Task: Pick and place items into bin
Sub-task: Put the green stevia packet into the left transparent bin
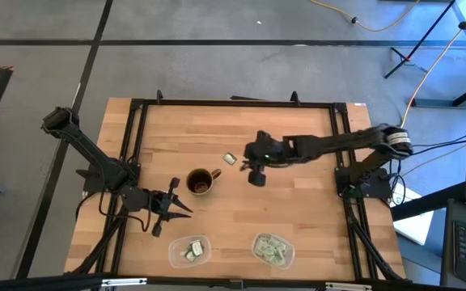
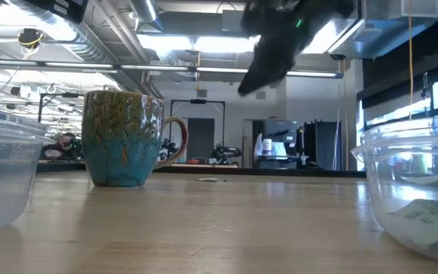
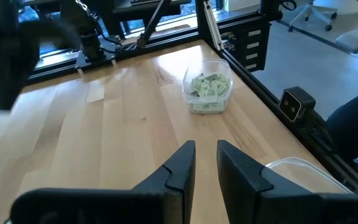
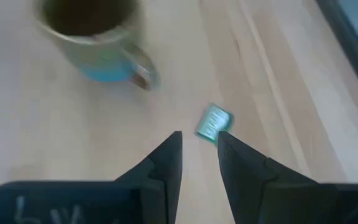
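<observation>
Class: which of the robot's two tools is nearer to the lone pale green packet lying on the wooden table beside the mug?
Right. The right tool hovers just beside the small flat pale green packet; the left tool waits across the table, beyond the teal ceramic mug.

One mug (image 1: 202, 182). Two clear bins: left bin (image 1: 189, 250), right bin (image 1: 273, 249), each holding several packets, exact count unclear. One loose packet (image 1: 230, 159) on table (image 1: 298, 210). Two arms.

Packet (image 1: 229, 159) beside mug (image 1: 201, 182) — bins (image 1: 189, 250) nearer.
</observation>
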You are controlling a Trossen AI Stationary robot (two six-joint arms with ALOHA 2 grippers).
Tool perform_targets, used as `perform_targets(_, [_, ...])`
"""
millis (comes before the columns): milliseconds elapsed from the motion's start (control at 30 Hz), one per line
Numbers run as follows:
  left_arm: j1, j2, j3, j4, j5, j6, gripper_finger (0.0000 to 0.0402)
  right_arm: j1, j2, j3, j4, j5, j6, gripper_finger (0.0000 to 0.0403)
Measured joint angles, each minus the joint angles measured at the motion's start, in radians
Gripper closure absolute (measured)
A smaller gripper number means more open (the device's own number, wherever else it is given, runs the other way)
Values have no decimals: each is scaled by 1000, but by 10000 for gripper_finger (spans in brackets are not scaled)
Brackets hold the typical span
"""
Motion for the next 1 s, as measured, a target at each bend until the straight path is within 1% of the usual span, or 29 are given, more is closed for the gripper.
perform_targets(67, [0,0,0,-3,0,0,341,-30,57,0,43,0,1,297])
perform_targets(200, [0,0,0,-11,0,0,341,-71,184,0,216,0,5,297])
perform_targets(333, [0,0,0,-17,0,0,341,-98,303,-1,349,0,-10,297])
perform_targets(467, [0,0,0,-23,0,0,341,-118,379,-1,445,1,-9,297])
perform_targets(700, [0,0,0,-42,0,0,341,-136,442,-2,440,3,20,297])
perform_targets(1000, [0,0,0,-46,0,0,341,-137,450,-1,370,2,47,297])
